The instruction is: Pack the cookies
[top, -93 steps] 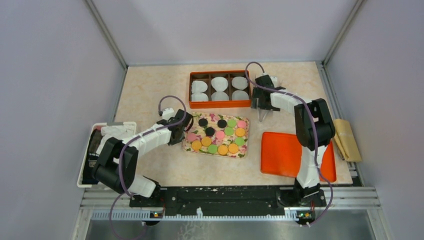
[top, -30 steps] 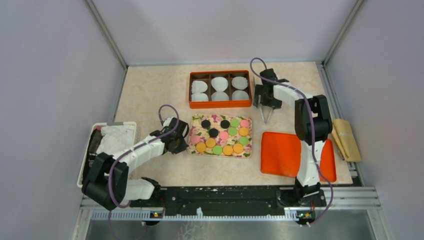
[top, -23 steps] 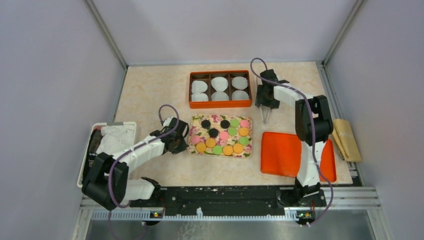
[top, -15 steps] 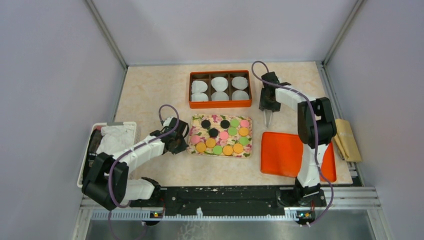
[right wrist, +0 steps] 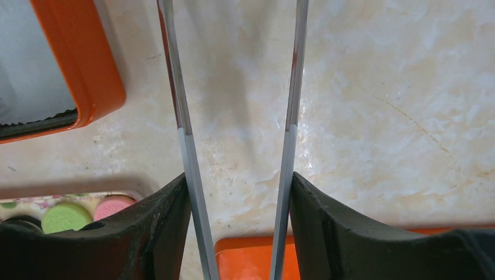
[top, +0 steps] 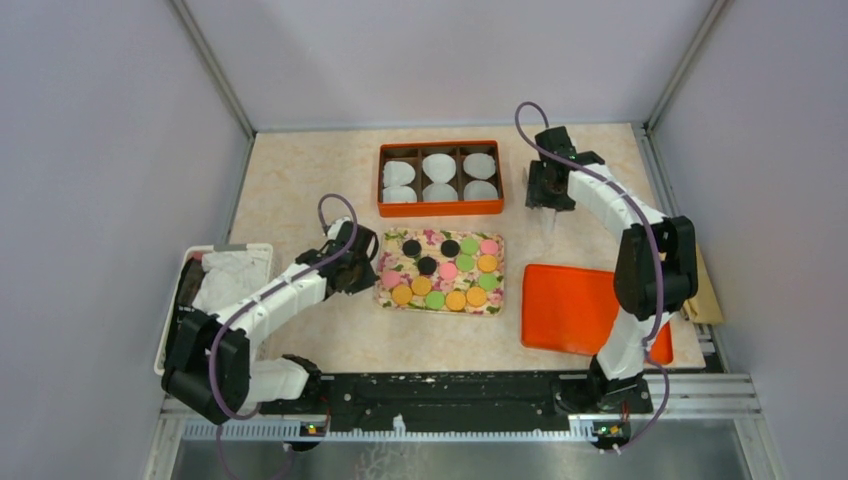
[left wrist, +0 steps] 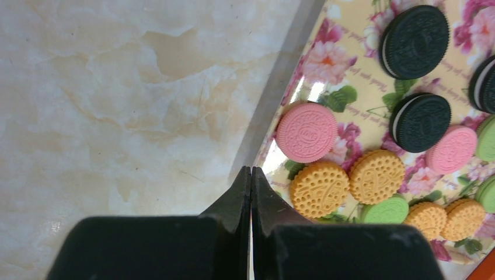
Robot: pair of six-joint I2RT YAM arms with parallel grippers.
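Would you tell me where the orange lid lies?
Top view: the orange lid lies on the right, just beside the floral cookie tray.

1. You have two arms, the left arm point(top: 280, 295) and the right arm point(top: 605, 195), each built of white link shells with black joint housings.
2. A thin purple cable point(top: 336, 196) runs along each arm and loops near the wrist.
3. Your left gripper point(left wrist: 251, 172) has matte black fingers which narrow to a point.
4. Your right gripper point(right wrist: 239, 186) has long, thin silver-grey fingers with straight edges.
5. Below each black base point(top: 290, 378), small lights point(top: 312, 428) glow green and orange.
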